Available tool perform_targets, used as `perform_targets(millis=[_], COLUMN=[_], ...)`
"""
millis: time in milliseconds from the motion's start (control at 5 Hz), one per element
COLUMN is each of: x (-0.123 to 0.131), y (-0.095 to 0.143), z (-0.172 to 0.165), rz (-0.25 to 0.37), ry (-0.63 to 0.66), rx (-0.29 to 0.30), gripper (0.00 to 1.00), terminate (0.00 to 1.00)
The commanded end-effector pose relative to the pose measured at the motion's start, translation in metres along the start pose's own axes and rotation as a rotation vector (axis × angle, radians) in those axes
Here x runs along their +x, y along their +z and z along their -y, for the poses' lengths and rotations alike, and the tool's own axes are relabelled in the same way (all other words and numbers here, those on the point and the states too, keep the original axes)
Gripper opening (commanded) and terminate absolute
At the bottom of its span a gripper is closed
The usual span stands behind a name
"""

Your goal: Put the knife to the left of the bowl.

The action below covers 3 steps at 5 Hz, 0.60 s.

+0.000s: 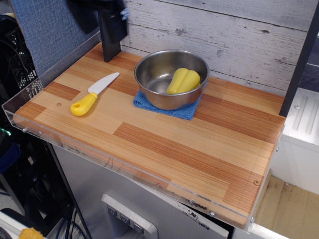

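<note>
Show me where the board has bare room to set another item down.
The widest bare patch is the front and right of the wooden board, from the blue cloth to the clear front edge. A smaller strip lies between the knife and the back wall. It is crowded at back centre, where the bowl holding a yellow toy sits on the cloth.

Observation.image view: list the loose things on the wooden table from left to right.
Small toy knife with white blade and yellow handle → blue cloth under the shiny round steel bowl → yellow ridged pepper-like toy inside the bowl.
</note>
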<state>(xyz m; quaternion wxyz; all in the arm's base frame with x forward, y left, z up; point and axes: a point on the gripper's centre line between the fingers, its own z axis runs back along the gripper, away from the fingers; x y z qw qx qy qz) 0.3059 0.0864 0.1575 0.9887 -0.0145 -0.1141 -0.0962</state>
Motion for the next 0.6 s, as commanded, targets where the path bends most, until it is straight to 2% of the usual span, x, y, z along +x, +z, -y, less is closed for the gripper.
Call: perform_targets(millis=[0,200,400], x=[-0.0118,-0.0118,-0.0118], y=[0.0166,0.0166,0.0166], z=[0.0317,0.0317,0.0317], rz=[-0.048,-0.048,-0.048], ry=[-0.010,-0.010,-0.010], rx=[0.077,0.077,0.077], gripper=[1.00,1.00,1.00], terminate=[0.00,0.00,1.00])
